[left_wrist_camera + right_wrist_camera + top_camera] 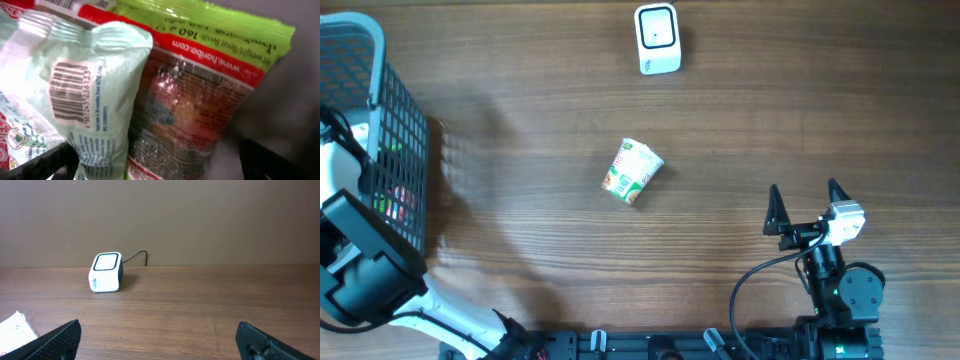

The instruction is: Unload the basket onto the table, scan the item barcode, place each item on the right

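Your left pincer hangs spread wide, low in the basket, pinching nothing. Its dark fingers sit at the bottom corners of the wrist view, with a mint packet and a sweets bag just beyond them. Your right pincer is spread and empty too, hovering over the near right of the surface and facing the scanner.

A packet is the only item out on the surface. It lies about midway across, well apart from both pincers and nearer the scanner than the arms. Treat a packet in the basket as the thing to scan. Whether the basket's other packets are done or waiting cannot be told from here. The step in hand looks like the gap between items: nothing is gripped and nothing is at the scanner.

The next move calls for closing the left pincer on a packet in the basket, lifting it and turning its barcode to the scanner window. The packet on the surface is too small in the overhead view to show where its barcode sits.

The packet on the surface lies flat, its long axis on a diagonal. The white sealed end points away and to the right, the other end toward the near left.
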`<state>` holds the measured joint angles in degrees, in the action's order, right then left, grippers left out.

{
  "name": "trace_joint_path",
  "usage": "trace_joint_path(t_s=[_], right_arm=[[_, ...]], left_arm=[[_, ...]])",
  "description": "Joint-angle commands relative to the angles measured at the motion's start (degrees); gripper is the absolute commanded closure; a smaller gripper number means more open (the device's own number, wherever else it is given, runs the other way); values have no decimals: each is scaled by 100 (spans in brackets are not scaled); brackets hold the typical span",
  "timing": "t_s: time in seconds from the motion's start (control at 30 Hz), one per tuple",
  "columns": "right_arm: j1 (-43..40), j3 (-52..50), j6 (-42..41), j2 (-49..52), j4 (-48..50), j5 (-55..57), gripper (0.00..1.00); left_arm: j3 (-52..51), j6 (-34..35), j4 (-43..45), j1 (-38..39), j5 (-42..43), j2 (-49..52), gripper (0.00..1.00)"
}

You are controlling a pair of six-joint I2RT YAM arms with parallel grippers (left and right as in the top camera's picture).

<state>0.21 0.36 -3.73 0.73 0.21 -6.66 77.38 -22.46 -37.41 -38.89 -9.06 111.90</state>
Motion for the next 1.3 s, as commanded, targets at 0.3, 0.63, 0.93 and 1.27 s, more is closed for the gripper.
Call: trace_joint_path(t_s=[0.3,0.63,0.93,1.27], right_arm=[[-7,-7,59,-31,26,-85,0],[-7,-7,59,-31,28,-85,0],[-7,-7,61,-31,28,-85,0],[-7,-7,57,-31,28,-85,0]], left_arm=[[-459,-94,448,55,188,415,96],[439,490,428,52,188,-949,96],[437,490,330,48,-87,-1552,31],[437,-271,-98,-332,1054,-586,0]])
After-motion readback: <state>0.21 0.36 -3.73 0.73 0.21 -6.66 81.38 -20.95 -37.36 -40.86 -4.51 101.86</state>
